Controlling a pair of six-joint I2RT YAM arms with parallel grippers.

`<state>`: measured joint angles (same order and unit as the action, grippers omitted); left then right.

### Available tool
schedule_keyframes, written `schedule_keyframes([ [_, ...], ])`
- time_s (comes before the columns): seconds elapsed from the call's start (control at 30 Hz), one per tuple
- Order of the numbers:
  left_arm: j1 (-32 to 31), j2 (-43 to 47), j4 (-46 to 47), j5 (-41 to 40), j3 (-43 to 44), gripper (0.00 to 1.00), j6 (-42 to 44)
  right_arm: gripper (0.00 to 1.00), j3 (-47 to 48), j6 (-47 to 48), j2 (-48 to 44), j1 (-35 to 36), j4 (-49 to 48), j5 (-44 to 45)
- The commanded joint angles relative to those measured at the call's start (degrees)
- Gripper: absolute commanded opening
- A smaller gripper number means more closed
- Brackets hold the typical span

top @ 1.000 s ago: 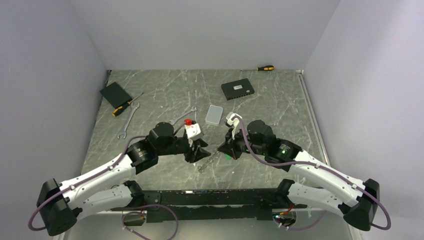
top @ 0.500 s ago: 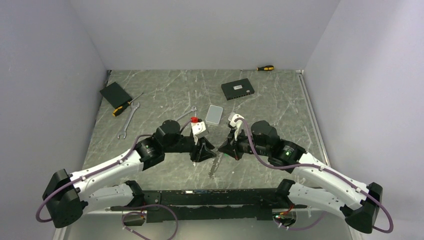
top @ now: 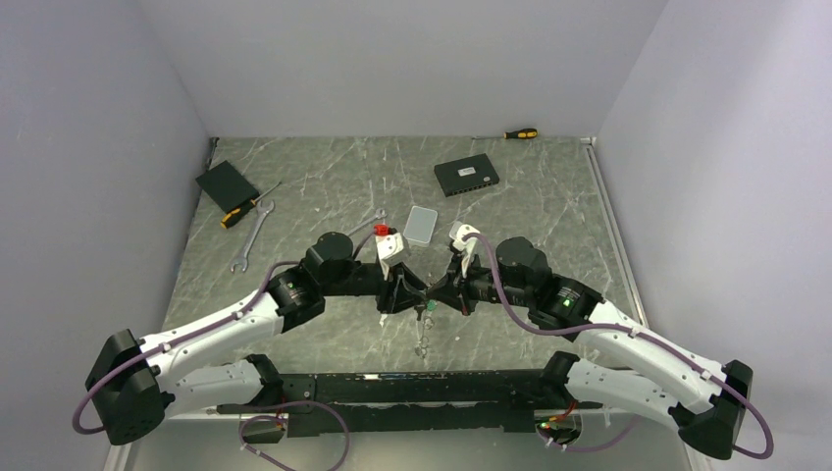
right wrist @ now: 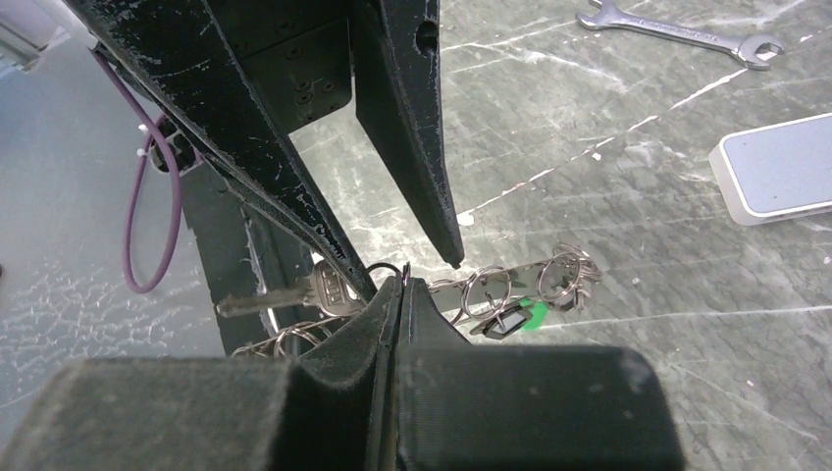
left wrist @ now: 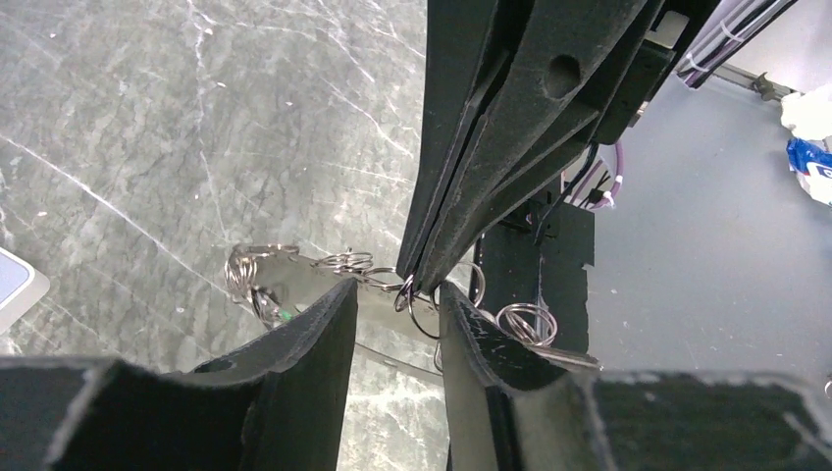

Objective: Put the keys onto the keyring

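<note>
- My right jaws are pressed flat together. A thin wire loop of the keyring comes out right at their tip, so I read them as clamped on it.
- My left jaws stand apart. In the left wrist view their two pads sit one on either side of the right tip, with the pinched loop in the gap between them. I can't tell whether either pad touches the wire.
- The keys hang off the ring in a cluster just beside and under that meeting point. In the right wrist view one flat silver key points out to one side. Several small split rings and a green tag trail out to the other.
- From the top camera the two arms meet tip to tip over the worktop, toward its near side. The bunch dangles just below them. From there I can't tell whether its lower end touches the surface.
- A silver wrench and a pale flat box lie on the worktop, well apart from the keys.
</note>
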<state>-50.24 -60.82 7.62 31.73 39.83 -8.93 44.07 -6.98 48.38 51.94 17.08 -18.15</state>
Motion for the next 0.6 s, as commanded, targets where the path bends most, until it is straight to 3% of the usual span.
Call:
schedule_keyframes([
  [0.0,-0.1,-0.7,3.1,0.4,2.5,0.40,-0.8,0.00,0.5,0.4,-1.4,0.4,-6.2,-2.3],
  [0.1,0.0,-0.8,3.4,-0.1,2.4,0.33,-0.7,0.00,0.3,0.0,-1.5,0.4,-6.5,-2.8],
  [0.33,0.0,-1.1,3.2,0.2,2.4,0.00,-0.2,0.00,0.0,-0.6,-2.0,0.4,-7.6,-2.4],
  [0.57,0.0,0.1,2.7,0.3,1.4,0.00,0.1,0.00,-0.3,-0.8,-2.7,0.4,-8.3,-1.0],
])
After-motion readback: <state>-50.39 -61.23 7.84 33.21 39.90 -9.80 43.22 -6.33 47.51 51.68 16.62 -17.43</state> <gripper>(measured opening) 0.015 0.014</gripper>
